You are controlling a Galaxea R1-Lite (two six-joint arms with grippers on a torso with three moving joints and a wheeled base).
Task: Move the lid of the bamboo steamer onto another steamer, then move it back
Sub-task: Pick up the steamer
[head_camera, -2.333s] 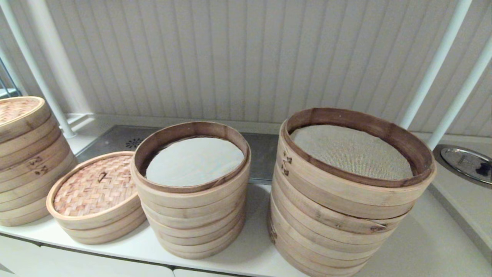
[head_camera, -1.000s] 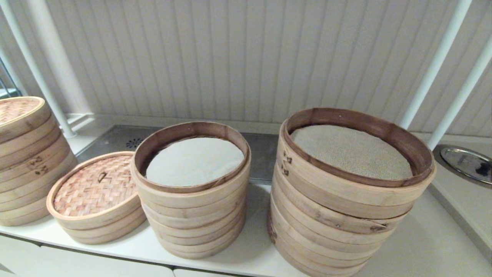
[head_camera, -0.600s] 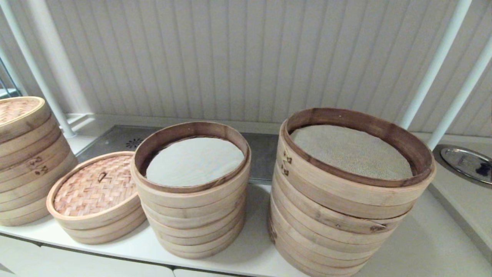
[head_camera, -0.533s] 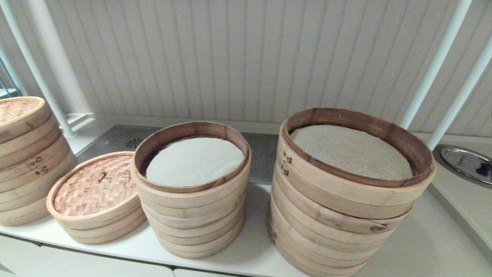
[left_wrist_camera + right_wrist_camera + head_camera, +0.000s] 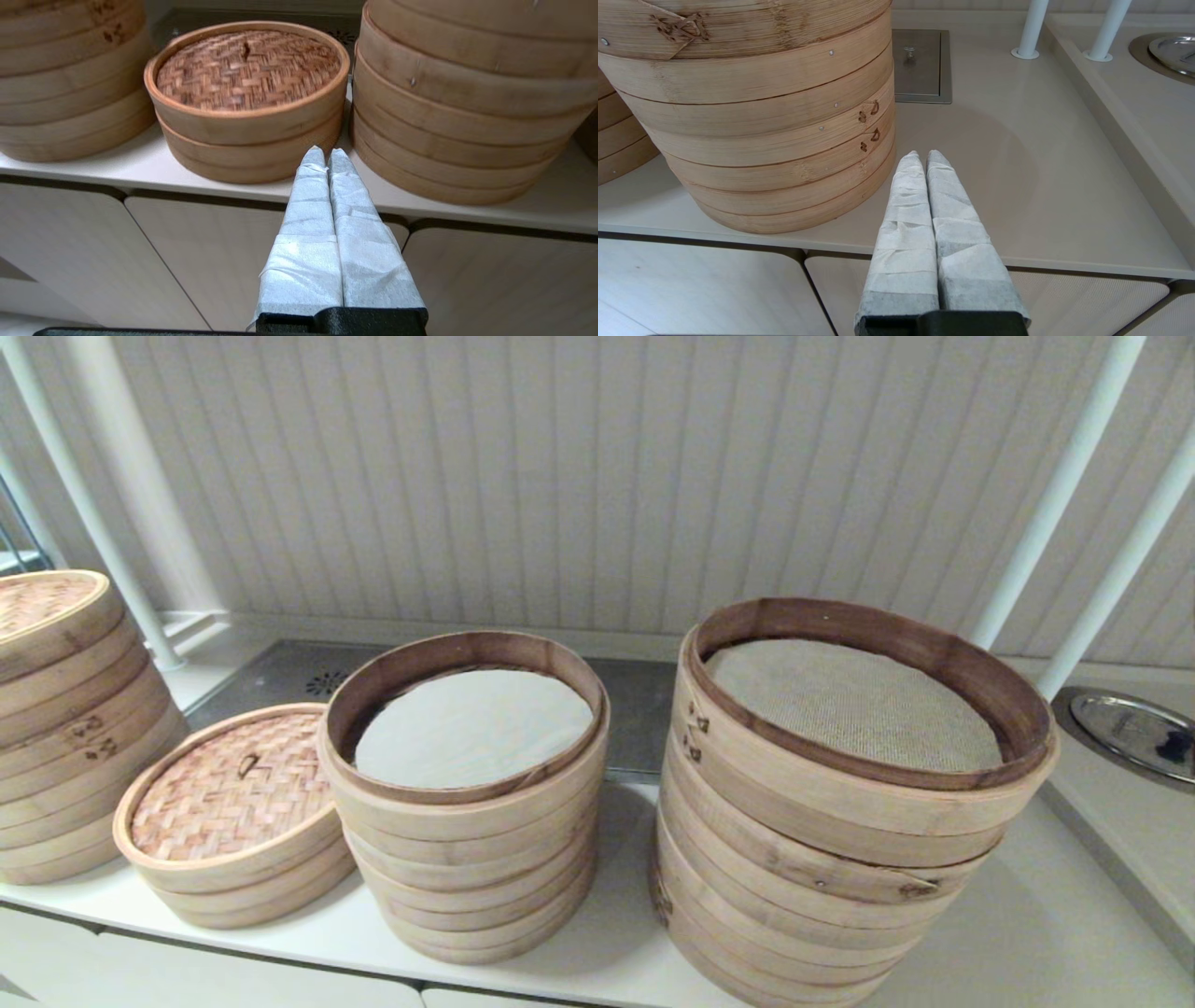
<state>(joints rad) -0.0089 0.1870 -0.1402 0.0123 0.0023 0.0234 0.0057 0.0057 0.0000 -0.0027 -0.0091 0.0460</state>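
Note:
The bamboo steamer lid (image 5: 229, 789), reddish-brown herringbone with a small centre loop, sits on a low pale bamboo steamer ring (image 5: 252, 887) at the counter's left. That ring's inner wall and liner are hidden under the lid. In the left wrist view the lid (image 5: 247, 70) lies just beyond my left gripper (image 5: 326, 154), which is shut and empty, low at the counter's front edge. My right gripper (image 5: 922, 156) is also shut and empty, over the counter edge beside the wide stack. Neither gripper shows in the head view.
A tall stack with a white liner (image 5: 467, 859) stands right of the lid. A wider stack with beige cloth (image 5: 812, 868) stands further right. Another stack with a paler lid (image 5: 65, 728) is far left. A steel dish (image 5: 1130, 733) and white posts (image 5: 1031, 28) are at the right.

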